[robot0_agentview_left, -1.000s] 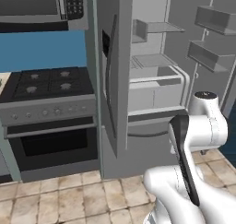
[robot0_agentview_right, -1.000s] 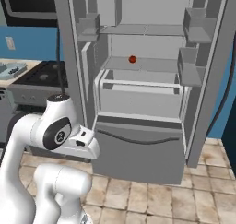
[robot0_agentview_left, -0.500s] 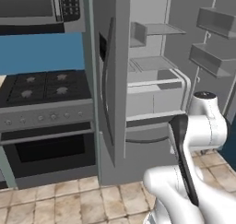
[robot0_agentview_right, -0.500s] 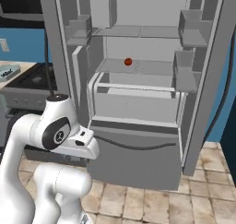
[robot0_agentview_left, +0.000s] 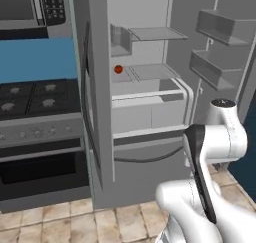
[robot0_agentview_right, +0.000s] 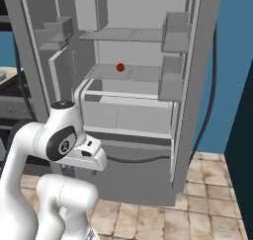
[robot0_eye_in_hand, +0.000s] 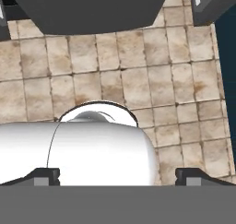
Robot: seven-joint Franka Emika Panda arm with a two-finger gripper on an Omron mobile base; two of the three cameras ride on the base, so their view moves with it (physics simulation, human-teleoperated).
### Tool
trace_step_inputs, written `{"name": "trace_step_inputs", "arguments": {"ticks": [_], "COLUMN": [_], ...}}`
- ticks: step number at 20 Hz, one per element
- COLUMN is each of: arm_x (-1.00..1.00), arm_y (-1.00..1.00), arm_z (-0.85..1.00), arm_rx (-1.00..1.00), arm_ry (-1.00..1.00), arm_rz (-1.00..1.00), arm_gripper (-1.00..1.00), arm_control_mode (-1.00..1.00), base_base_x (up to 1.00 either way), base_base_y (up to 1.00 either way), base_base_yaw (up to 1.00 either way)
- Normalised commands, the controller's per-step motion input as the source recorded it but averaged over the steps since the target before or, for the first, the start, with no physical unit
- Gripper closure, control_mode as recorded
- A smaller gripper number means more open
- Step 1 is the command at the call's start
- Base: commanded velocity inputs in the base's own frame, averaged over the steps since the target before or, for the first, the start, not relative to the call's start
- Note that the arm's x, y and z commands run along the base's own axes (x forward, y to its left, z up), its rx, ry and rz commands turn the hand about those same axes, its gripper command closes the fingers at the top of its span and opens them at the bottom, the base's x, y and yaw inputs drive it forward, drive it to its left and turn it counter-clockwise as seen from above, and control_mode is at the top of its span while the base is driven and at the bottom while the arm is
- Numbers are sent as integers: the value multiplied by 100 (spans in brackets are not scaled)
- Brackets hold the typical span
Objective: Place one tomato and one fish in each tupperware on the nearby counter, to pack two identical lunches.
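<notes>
1. Left base view: the grey fridge (robot0_agentview_left: 150, 87) stood with its doors open, showing flat pale shelves and a boxy, smooth-fronted drawer (robot0_agentview_left: 145, 109). A small round red tomato (robot0_agentview_left: 118, 69) sat on the middle shelf, just left of its centre. To the left lay the black gas stove (robot0_agentview_left: 30, 97) with round burners, an oven door (robot0_agentview_left: 40, 169) below it and a microwave (robot0_agentview_left: 30, 7) above. The glossy white arm (robot0_agentview_left: 210, 152) with a dark joint band rose at the lower right over beige, mottled floor tiles (robot0_agentview_left: 75, 217).

2. Right base view: the same tomato (robot0_agentview_right: 120, 67) rested on the mid shelf, above the drawer (robot0_agentview_right: 128, 116). Square door bins (robot0_agentview_right: 173, 61) hung on the right door. A blue wall (robot0_agentview_right: 232, 61) stood beyond.

3. Hand view: the gripper (robot0_eye_in_hand: 117, 176) pointed down at square, stone-patterned floor tiles (robot0_eye_in_hand: 138, 80). Its two small dark fingertips (robot0_eye_in_hand: 44, 176) stood wide apart, holding nothing. The fridge's dark lower front (robot0_eye_in_hand: 92, 6) crossed the top.
</notes>
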Motion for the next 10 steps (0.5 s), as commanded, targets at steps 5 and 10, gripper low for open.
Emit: {"name": "trace_step_inputs", "arguments": {"ticks": [5, 10], "arm_x": [0, 0], "arm_y": [0, 0], "arm_z": [0, 0], "arm_rx": [0, 0], "arm_ry": [0, 0], "arm_rz": [0, 0], "arm_gripper": [-100, -100], "arm_control_mode": [100, 100], "base_base_x": [47, 59], "base_base_y": [0, -2], "base_base_yaw": [0, 0]}}
